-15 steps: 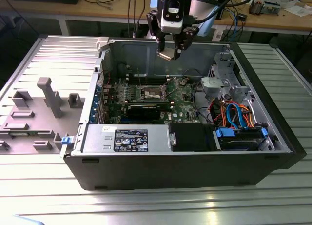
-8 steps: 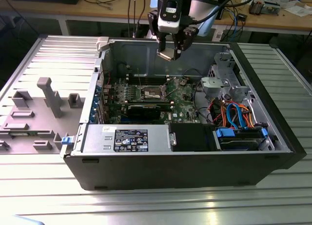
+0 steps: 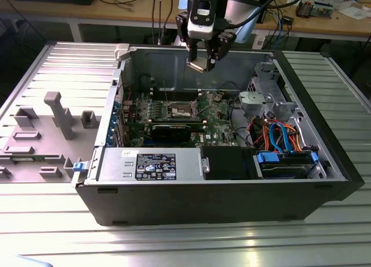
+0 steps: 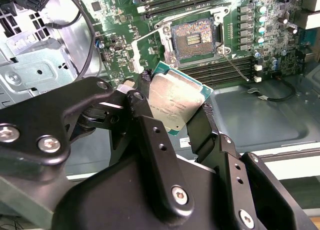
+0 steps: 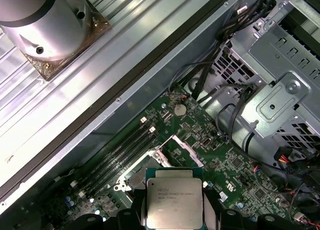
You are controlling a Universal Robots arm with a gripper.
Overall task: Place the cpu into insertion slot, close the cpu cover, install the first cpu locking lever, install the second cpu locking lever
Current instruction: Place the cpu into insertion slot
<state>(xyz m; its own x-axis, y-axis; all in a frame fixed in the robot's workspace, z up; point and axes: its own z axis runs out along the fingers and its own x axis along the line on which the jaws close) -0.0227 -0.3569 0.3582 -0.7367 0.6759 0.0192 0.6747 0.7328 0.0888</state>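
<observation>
My gripper (image 3: 204, 61) hangs above the open computer case, shut on the cpu (image 3: 199, 65). In both wrist views the cpu (image 4: 176, 101) (image 5: 174, 200) shows its silvery top and green edge, and black fingers (image 4: 138, 113) clamp it on two opposite sides. Well below it on the green board lies the insertion slot (image 4: 192, 37) (image 3: 181, 109), with its dark pin grid bare. In the first wrist view the cpu cover (image 5: 178, 148) stands raised at one side of the slot (image 5: 131, 179). A thin wire lever (image 4: 235, 65) stands up beside the slot.
The case (image 3: 174, 203) holds a power supply (image 3: 153, 164) at the front, a metal drive cage (image 3: 268, 99) with coloured cables (image 3: 278, 136) at the exterior view's right, and a long black card (image 3: 171, 130) just before the slot. Grey fixtures (image 3: 61, 113) stand on the table at the left.
</observation>
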